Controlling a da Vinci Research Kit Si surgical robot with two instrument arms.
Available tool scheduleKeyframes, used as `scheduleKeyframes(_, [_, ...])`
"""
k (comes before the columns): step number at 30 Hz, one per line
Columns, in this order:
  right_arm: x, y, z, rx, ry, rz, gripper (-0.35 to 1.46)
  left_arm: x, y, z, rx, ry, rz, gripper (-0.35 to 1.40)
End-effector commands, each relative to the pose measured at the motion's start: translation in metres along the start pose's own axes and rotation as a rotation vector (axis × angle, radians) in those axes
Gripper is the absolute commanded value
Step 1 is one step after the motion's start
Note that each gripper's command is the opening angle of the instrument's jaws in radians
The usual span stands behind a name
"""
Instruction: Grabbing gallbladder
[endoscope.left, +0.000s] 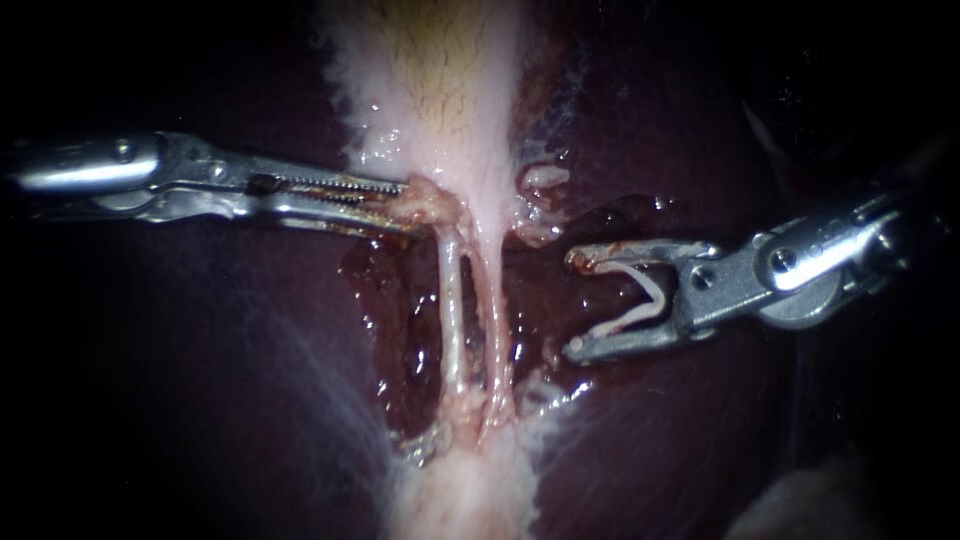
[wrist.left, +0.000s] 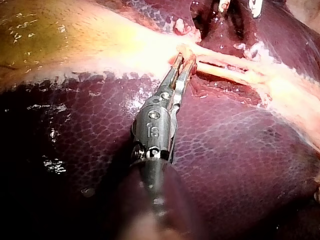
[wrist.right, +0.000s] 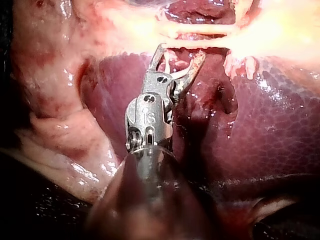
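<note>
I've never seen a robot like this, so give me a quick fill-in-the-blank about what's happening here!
1. The left instrument has its jaws shut on the pale ____.
2. The right instrument carries a white ____ between its jaws.
3. ____ thin tubes run side by side between the two instruments.
4. The dark red tissue all around is the ____.

Missing words: gallbladder; clip; two; liver.
</note>
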Motion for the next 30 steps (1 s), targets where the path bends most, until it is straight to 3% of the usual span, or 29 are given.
scheduleKeyframes(1, [0.0, 0.0, 0.0, 0.0, 0.0, 0.0, 0.49, -0.0001, 0.0, -0.0001, 0.004, -0.001, 0.0, -0.06])
scheduleKeyframes(6, [0.0, 0.0, 0.0, 0.0, 0.0, 0.0, 0.49, -0.0001, -0.0001, -0.0005, 0.01, -0.02, -0.01, -0.35])
scheduleKeyframes(9, [0.0, 0.0, 0.0, 0.0, 0.0, 0.0, 0.49, -0.0001, -0.0001, -0.0008, 0.016, -0.045, -0.012, -0.35])
scheduleKeyframes(17, [0.0, 0.0, 0.0, 0.0, 0.0, 0.0, 0.5, 0.0007, 0.0008, -0.0023, 0.023, -0.052, -0.045, -0.35])
scheduleKeyframes(30, [-0.0001, 0.0001, 0.0, 0.0, 0.0, 0.0, 0.5, 0.0069, 0.0034, -0.0082, 0.008, -0.044, -0.095, -0.35])
